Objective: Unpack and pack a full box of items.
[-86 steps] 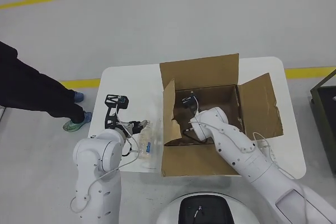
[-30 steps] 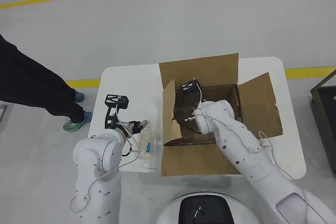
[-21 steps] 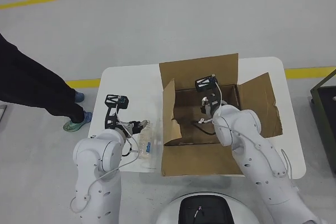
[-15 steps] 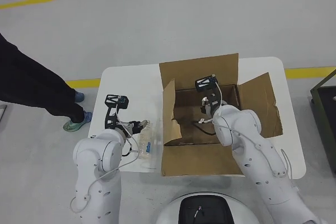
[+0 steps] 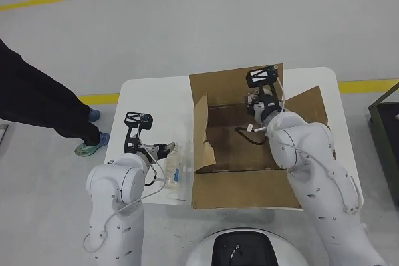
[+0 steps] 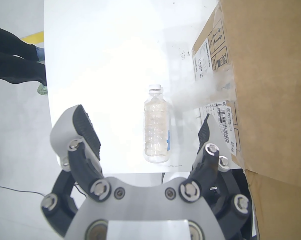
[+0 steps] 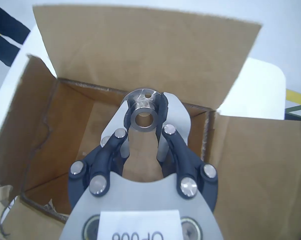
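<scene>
We are seeing the right gripper hanging over the open cardboard box, near its far wall; its fingers are clamping a small metal pulley, flanged and bored through, possibly toothed, though that is hard to make out; the left gripper is hovering with its fingers spread wide apart above a clear plastic bottle; the bottle is lying on its side on the white table, just beside the box's outer wall, touching neither finger.
</scene>
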Robot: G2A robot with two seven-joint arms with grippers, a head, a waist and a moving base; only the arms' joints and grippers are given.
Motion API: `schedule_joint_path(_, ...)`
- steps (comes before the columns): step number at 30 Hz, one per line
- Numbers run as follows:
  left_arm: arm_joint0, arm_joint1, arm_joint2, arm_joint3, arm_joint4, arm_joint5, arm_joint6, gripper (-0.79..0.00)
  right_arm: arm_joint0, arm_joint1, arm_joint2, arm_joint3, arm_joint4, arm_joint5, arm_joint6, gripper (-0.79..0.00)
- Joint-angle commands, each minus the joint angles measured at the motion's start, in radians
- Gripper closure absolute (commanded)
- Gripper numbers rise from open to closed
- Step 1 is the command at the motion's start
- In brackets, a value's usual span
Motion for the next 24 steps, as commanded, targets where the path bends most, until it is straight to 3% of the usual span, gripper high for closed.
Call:
schedule_joint_path(1, 0.0, 0.0, 0.0, 0.0, 0.0, 0.0, 0.0, -0.785, -0.001, 0.003, 0.034, -0.051, 0.007, 0.0, -0.002, 0.0)
schedule_joint_path(13, 0.0, 0.0, 0.0, 0.0, 0.0, 0.0, 0.0, -0.785, -0.08, 0.027, 0.278, -0.321, -0.049, 0.027, 0.025, 0.0)
schedule_joint_path(24, 0.0, 0.0, 0.0, 0.0, 0.0, 0.0, 0.0, -0.785, -0.241, 0.047, 0.464, -0.333, -0.151, 0.008, 0.172, 0.0)
